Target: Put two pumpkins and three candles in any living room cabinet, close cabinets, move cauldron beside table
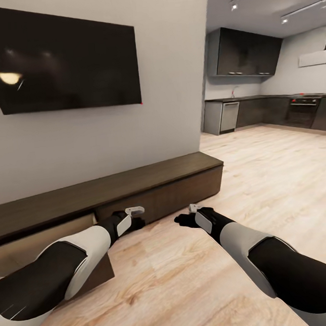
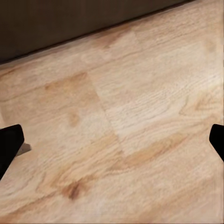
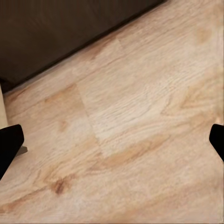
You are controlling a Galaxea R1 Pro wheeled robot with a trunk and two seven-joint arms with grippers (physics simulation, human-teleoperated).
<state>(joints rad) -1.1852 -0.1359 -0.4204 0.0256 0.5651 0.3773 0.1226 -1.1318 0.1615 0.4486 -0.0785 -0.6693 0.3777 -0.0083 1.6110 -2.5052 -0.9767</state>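
Both forearms filled the near edge of the head view as I sat parked in front of the cabinet, the long dark unit under the wall-mounted television. My left gripper hung low over the plank floor, just in front of the cabinet's closed middle front; in its wrist view the two fingertips sat at opposite edges of the picture, spread wide, with bare planks between them. My right gripper hovered a little further right, and its fingertips were equally far apart, nothing between them.

At the left, one drawer stood pulled out toward me, its pale wall showing beside my left forearm. My arm covered most of it, so I could not tell what lay inside, if anything. No pumpkin, candle or cauldron was in sight, and neither was the table.

I judged the main hazard to be that open drawer. My left elbow was close above it, and swinging the arm or turning the base carelessly could knock it or jam the arm against its front. Driving off with it open would also leave the closing step undone. Both grippers rode low, so any forward creep risked scraping fingers on the floor or bumping the cabinet face. Far right, the kitchen lay beyond the wall corner.
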